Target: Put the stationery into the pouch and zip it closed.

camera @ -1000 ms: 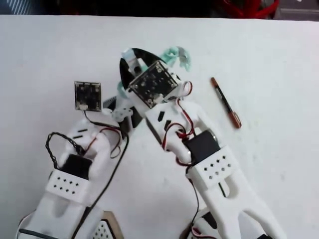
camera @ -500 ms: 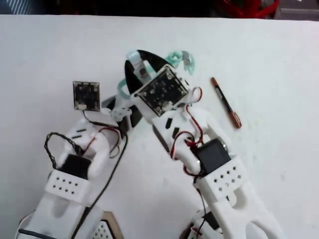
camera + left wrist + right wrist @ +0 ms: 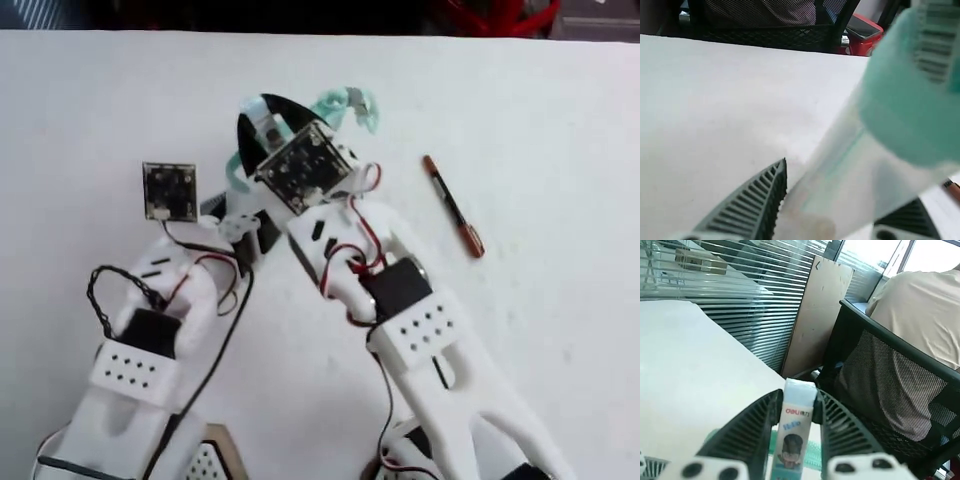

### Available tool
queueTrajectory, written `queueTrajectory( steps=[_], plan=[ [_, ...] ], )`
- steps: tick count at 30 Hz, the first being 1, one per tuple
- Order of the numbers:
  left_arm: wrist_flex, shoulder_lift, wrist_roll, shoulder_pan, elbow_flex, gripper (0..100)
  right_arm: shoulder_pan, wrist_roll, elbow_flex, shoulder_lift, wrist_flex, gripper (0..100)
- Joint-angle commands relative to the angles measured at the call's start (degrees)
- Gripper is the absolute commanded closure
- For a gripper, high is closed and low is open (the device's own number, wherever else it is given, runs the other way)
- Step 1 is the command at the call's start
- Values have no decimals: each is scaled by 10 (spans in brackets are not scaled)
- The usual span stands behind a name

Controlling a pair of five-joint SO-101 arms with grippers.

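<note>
Pouch [image 3: 897,117] in left tool [image 3: 840,200], eraser [image 3: 799,432] in right tool [image 3: 800,396].

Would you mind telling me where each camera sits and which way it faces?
High view: fixed above the table, looking down on the left arm, right arm, pouch and pen.
Left wrist view: on the left arm, facing across the table; the left gripper clamps the pouch.
Right wrist view: on the right arm, facing past the table to blinds; the right gripper clamps the eraser.
Shared: high and left wrist views both show the pouch.
</note>
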Motion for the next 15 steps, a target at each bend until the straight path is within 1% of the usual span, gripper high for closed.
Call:
queueTrajectory(
  steps=[1,7,13,15],
  plan=[
    [-2,-11,-4,-5,-14,721,0,7,-6,10,-25,981],
    [-3,-11,-4,-6,-14,720,4,7,-2,8,-15,981],
    [-24,-9,-4,-25,-11,721,44,7,-5,7,30,980],
    [-25,-8,-4,-26,-11,721,51,7,-6,7,41,961]
  ],
)
